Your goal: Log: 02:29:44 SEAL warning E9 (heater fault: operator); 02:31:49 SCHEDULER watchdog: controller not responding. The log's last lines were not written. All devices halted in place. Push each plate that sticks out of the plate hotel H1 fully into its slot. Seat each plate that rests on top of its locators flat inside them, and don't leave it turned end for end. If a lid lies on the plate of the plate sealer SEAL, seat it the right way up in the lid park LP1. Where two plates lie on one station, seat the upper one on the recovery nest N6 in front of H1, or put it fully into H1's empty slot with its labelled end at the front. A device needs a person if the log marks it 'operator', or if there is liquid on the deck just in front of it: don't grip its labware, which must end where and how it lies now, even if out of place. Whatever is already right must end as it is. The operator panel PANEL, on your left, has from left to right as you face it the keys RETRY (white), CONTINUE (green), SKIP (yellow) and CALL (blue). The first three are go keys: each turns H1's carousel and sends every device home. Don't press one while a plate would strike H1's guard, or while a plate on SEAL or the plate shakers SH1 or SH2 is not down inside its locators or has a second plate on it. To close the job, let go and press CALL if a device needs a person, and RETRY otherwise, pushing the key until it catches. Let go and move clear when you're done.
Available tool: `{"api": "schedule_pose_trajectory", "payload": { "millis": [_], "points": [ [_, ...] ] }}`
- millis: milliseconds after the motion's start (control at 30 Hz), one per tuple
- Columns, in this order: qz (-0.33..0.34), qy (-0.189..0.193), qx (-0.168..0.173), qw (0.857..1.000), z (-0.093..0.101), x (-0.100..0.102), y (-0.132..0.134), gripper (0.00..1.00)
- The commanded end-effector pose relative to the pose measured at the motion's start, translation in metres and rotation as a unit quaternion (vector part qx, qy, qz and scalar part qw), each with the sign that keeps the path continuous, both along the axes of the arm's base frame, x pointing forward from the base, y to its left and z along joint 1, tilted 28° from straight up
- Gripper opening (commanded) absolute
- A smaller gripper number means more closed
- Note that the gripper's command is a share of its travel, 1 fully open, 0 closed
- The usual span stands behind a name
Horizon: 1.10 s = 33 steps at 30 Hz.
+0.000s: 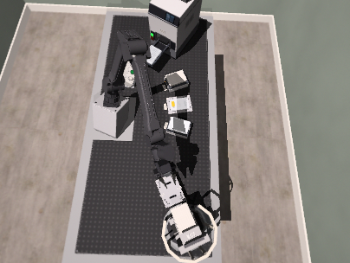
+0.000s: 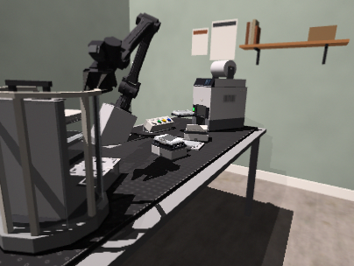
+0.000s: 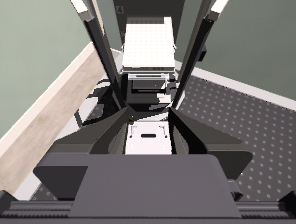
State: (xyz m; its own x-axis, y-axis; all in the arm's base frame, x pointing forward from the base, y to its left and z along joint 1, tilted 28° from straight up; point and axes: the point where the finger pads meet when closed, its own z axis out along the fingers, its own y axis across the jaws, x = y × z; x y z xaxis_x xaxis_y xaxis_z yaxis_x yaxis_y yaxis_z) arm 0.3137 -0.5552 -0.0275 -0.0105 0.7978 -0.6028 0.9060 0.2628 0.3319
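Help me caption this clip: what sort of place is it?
Probably a lab automation bench: a carousel plate hotel at one end, a plate sealer at the other, microplates on stations between them, and one robot arm working the deck.

A tall carousel rack [image 2: 27, 144] with pale posts fills the near left, standing on the dark perforated bench [image 2: 210, 153]. Behind it the black arm [image 2: 131, 48] bends over, its end showing just above the rack's rim. Farther along sit a small key panel [image 2: 159, 122], a plate on a block [image 2: 168, 144] and a grey sealer box [image 2: 221, 105]. A wooden shelf [image 2: 293, 44] hangs on the green wall.
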Motion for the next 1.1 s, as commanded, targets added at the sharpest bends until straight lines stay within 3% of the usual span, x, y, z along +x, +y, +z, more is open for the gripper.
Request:
{"api": "schedule_pose_trajectory", "payload": {
  "millis": [0,33,67,133,167,533,700,733,800,1067],
  "points": [
    [-0.012,-0.018,-0.028,0.999,0.032,0.004,-0.027,0.40],
    [-0.012,-0.018,-0.028,0.999,0.032,0.004,-0.027,0.38],
    [-0.007,-0.018,-0.028,0.999,0.016,0.015,-0.028,0.36],
    [-0.007,-0.018,-0.028,0.999,0.016,0.015,-0.028,0.36],
    [0.000,-0.018,-0.027,0.999,0.011,0.024,-0.024,0.34],
    [0.000,-0.018,-0.026,1.000,-0.040,0.045,-0.035,0.12],
    [-0.007,-0.015,-0.019,1.000,-0.043,0.036,-0.037,0.06],
    [-0.010,-0.026,-0.038,0.999,-0.015,0.036,-0.046,0.04],
    [-0.009,-0.025,-0.038,0.999,-0.015,0.036,-0.046,0.00],
    [-0.009,-0.024,-0.037,0.999,-0.016,0.036,-0.045,0.00]
  ]
}}
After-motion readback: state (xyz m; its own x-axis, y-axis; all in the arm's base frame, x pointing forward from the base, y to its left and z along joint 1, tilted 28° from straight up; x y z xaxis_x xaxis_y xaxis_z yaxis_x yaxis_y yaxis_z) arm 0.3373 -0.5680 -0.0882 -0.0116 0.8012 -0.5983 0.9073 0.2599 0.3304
